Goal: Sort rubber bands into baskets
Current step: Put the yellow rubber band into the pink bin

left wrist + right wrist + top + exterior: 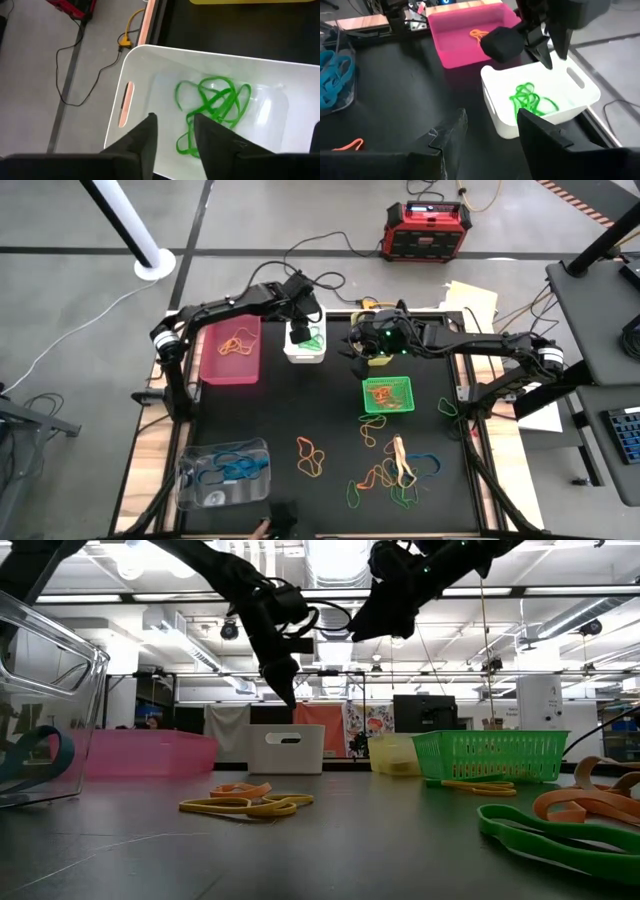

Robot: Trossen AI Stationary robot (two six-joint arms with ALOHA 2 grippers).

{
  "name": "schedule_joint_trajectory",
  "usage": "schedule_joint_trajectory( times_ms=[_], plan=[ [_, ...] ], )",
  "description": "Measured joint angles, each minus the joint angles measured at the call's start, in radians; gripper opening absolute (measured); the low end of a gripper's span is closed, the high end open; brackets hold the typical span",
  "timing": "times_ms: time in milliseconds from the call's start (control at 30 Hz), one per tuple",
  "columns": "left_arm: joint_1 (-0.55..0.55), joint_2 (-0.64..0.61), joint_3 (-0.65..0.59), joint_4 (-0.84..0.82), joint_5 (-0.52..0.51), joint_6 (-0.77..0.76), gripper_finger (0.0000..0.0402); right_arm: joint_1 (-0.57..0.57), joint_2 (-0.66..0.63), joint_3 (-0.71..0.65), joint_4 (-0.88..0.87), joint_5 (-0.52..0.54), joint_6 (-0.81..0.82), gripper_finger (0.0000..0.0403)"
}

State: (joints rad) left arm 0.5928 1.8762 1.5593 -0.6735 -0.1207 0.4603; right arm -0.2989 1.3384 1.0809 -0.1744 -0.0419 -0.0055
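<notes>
Black table (330, 430) | white bin (304, 345) holds green rubber bands (212, 107) | left gripper (172, 132) above it, fingers slightly parted, empty | right gripper (487, 130) beside, spread, empty | risk: arms collide; loose bands (390, 470) tangle.

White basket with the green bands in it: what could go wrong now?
The left gripper hangs over the white basket, fingers open, nothing held. Lowered carelessly, it might snag the green rubber bands and pull them back out, or bump the rim. The right gripper waits open close by, so the arms could perhaps knock together.
</notes>
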Motion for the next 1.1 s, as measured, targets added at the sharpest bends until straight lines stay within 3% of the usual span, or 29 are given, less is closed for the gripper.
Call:
schedule_joint_trajectory(
  times_ms=[167, 300, 400, 667, 867, 1100],
  plan=[
    [-0.011, -0.056, -0.003, -0.083, 0.013, -0.050, 0.0135, 0.015, -0.001, 0.000, -0.097, -0.022, 0.041, 0.0171],
    [-0.037, -0.178, -0.048, -0.099, 0.126, -0.100, 0.0136, 0.076, -0.002, 0.007, -0.238, -0.045, 0.114, 0.0171],
    [-0.070, -0.301, -0.131, -0.039, 0.185, -0.120, 0.0132, 0.152, -0.002, 0.022, -0.326, -0.044, 0.173, 0.0171],
    [-0.205, -0.643, -0.405, 0.187, 0.187, -0.168, 0.0123, 0.414, 0.000, 0.032, -0.426, -0.037, 0.252, 0.0171],
    [-0.280, -0.801, -0.506, 0.221, 0.186, -0.230, 0.0123, 0.571, 0.001, -0.011, -0.435, -0.035, 0.485, 0.0171],
    [-0.344, -0.895, -0.547, 0.220, 0.183, -0.257, 0.0123, 0.737, 0.045, -0.041, -0.444, -0.009, 0.803, 0.0171]
  ],
)
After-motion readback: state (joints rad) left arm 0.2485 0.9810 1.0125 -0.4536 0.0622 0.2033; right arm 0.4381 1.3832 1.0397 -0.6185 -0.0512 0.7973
